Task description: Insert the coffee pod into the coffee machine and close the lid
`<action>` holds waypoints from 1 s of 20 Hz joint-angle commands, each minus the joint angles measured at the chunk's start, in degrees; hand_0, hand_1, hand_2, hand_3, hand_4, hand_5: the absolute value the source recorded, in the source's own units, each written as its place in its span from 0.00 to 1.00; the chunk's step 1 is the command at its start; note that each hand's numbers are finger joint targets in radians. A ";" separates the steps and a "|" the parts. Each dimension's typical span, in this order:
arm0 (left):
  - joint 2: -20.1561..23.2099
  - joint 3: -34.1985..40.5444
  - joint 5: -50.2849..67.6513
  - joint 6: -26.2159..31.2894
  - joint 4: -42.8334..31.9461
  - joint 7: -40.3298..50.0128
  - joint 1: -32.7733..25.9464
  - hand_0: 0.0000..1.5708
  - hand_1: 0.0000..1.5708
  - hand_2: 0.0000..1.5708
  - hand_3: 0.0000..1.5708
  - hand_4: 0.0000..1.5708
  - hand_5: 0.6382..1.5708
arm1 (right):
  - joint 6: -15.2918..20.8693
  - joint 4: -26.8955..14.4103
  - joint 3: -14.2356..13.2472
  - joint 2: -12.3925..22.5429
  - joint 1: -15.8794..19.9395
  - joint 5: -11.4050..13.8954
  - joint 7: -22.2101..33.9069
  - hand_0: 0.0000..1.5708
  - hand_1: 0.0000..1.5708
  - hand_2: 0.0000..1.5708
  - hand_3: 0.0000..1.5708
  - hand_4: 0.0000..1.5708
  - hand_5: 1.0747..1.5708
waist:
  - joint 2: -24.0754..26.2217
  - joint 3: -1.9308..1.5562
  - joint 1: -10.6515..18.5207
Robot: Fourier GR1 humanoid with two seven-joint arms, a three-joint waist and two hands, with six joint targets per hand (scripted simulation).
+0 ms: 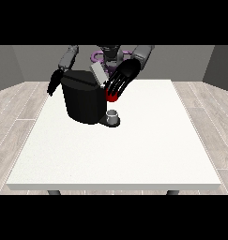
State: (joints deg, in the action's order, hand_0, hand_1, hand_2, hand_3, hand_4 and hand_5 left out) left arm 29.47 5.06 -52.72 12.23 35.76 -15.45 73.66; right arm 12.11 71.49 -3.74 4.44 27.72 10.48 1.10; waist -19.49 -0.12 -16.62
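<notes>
1. Plainly somewhere in the insertion step, to judge from the layout: black coffee machine (84, 101) standing on the white desk (134, 150), towards the far edge and left of centre, with its grey lid (97, 73) tilted up and not yet shut.
2. Hand at the view's right (121, 78) reaching down over the machine's front corner, fingers (113, 89) straight and slightly fanned, tips on a red thing at the machine (110, 97). The red thing is held between them.
3. Hand at the view's left (54, 82) hanging beside the machine's other flank, fingers pointing down and looking straight, holding nothing that shows.
4. No pod plainly to be made out; not possible to tell whether the red thing is the pod. A small grey thing (113, 115) sitting on the machine's low front base, just below the red thing; that looks to be merely a cup.
5. Next move, as a judgement only: once the pod is seated, bring the hand at the view's right up behind the raised lid and press it forward and down until flat. Before that, carry the pod to the opening under the lid.
6. Calls for care near the lid's edge: straight fingers close beside it, little room, easy to nudge the machine instead of hinging the lid.
</notes>
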 commanded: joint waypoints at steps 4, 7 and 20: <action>-7.13 -0.81 1.59 0.36 1.10 1.05 -9.97 0.00 0.00 0.00 0.00 0.00 1.00 | -1.70 -3.79 -2.99 1.41 -7.30 -2.65 -2.97 0.00 0.00 0.00 0.00 0.00 1.00 | 10.35 0.09 6.28; -8.34 -1.05 2.15 1.39 1.25 0.63 -13.93 0.00 0.00 0.11 0.00 0.00 1.00 | -2.26 -4.02 -1.11 0.15 -12.04 -1.91 -2.67 0.00 0.00 0.00 0.00 0.00 1.00 | 15.02 0.11 7.49; -26.60 18.06 28.17 3.79 -1.56 -6.50 -36.94 0.00 0.00 0.00 0.00 0.27 1.00 | -5.13 -0.21 -1.69 -1.06 -19.46 -5.81 -4.21 0.00 0.00 0.00 0.00 0.00 1.00 | 34.11 0.16 19.14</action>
State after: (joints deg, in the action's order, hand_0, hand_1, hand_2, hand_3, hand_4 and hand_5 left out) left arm 6.06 21.53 -27.51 15.00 35.10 -20.44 43.73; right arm 9.44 68.95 -6.05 3.84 9.49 6.47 -3.36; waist 9.16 0.09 0.35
